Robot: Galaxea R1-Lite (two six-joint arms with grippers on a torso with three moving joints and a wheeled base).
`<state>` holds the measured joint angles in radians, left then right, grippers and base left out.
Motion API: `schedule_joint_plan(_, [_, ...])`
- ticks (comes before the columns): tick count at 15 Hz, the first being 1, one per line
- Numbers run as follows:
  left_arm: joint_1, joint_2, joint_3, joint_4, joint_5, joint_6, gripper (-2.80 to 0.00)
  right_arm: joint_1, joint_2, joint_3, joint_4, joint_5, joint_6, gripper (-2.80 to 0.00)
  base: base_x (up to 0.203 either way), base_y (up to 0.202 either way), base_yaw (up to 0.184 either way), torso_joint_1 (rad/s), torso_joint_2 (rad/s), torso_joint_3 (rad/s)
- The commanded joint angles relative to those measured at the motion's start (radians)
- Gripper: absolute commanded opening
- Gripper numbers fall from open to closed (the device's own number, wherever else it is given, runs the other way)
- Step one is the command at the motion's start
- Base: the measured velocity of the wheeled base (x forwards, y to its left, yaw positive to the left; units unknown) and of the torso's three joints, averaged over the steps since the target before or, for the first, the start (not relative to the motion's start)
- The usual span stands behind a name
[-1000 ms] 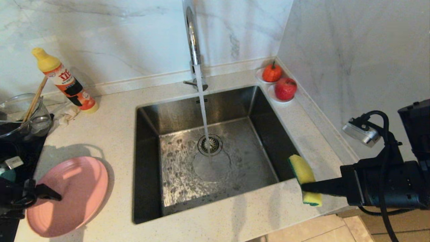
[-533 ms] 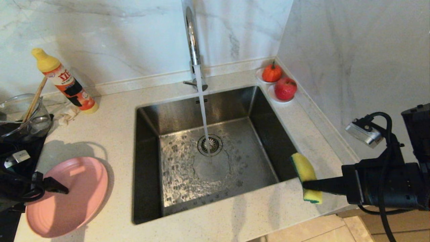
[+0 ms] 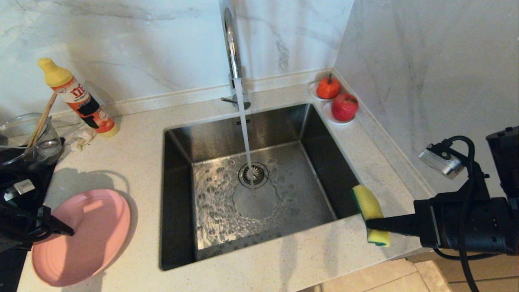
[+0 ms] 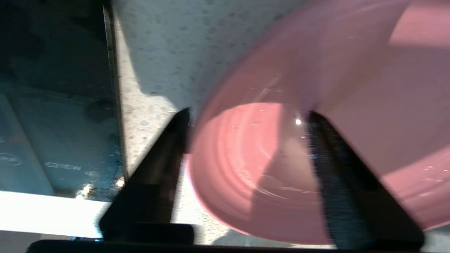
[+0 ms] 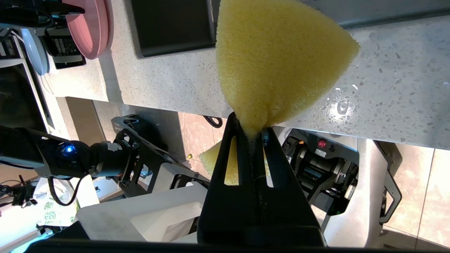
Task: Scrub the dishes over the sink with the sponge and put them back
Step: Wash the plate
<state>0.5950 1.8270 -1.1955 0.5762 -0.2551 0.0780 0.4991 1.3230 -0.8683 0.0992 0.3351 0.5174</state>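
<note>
The pink plate (image 3: 93, 235) (image 4: 246, 158) lies on the counter left of the sink (image 3: 178, 194). My left gripper (image 3: 61, 229) (image 4: 246, 116) reaches over its left rim. Its jaws are open and straddle the rim, one finger (image 4: 165, 158) outside on the counter and the other (image 4: 337, 168) above the plate's inside. My right gripper (image 3: 369, 222) (image 5: 251, 126) hangs by the sink's front right corner, shut on the yellow sponge (image 3: 367, 207) (image 5: 277, 59), which is pinched at its middle and stands upright. Water runs from the tap (image 3: 231, 40) onto the drain.
A yellow-capped detergent bottle (image 3: 77, 97) leans at the back left. A glass bowl with chopsticks (image 3: 28, 138) sits on a black surface (image 3: 24, 182) at the far left. Two red fruits (image 3: 344, 106) rest on small dishes in the back right corner. Marble walls close off the back and right.
My left gripper has edged a little further over the plate's rim. The plate has stayed where it was. The right gripper with the sponge has barely shifted.
</note>
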Motion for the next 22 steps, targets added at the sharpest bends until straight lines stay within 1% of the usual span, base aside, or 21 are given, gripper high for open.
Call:
schedule_joint_plan(1, [0.0,-0.003,-0.004,0.004,0.0,0.0,-2.8,0.002,-0.002,-0.003,0.001,0.004,0.004,-2.8,0.0,0.0,0.0,0.0,0.0,0.0])
schedule_joint_plan(5, [0.0,-0.003,0.003,0.005,0.0,0.0,-2.8,-0.001,-0.002,-0.005,0.001,0.004,0.004,-2.8,0.0,0.0,0.0,0.0,0.0,0.0])
schedule_joint_plan(9, [-0.001,-0.022,0.032,0.014,-0.016,-0.007,-2.8,0.002,0.001,0.003,0.001,0.004,0.003,-2.8,0.0,0.0,0.0,0.0,0.0,0.0])
schedule_joint_plan(12, [0.0,-0.071,0.028,0.014,-0.054,-0.021,-2.8,0.002,-0.002,0.002,0.0,0.004,0.003,-2.8,0.0,0.0,0.0,0.0,0.0,0.0])
schedule_joint_plan(15, [-0.008,-0.172,0.02,0.018,-0.146,-0.072,-2.8,0.002,0.0,-0.003,0.0,0.004,0.003,-2.8,0.0,0.0,0.0,0.0,0.0,0.0])
schedule_joint_plan(16, [-0.029,-0.199,0.015,0.019,-0.158,-0.097,-2.8,0.006,0.001,-0.003,-0.001,0.004,0.003,-2.8,0.0,0.0,0.0,0.0,0.0,0.0])
schedule_joint_plan(17, [-0.048,-0.221,0.009,0.02,-0.161,-0.125,-2.8,0.007,-0.001,-0.003,0.001,0.004,0.004,-2.8,0.0,0.0,0.0,0.0,0.0,0.0])
schedule_joint_plan(19, [-0.115,-0.28,-0.009,0.025,-0.161,-0.184,-2.8,0.007,0.001,-0.005,-0.001,0.002,0.004,-2.8,0.0,0.0,0.0,0.0,0.0,0.0])
schedule_joint_plan(22, [-0.22,-0.312,-0.082,0.098,-0.163,-0.279,-2.8,0.001,-0.002,-0.004,-0.001,0.002,0.006,-2.8,0.0,0.0,0.0,0.0,0.0,0.0])
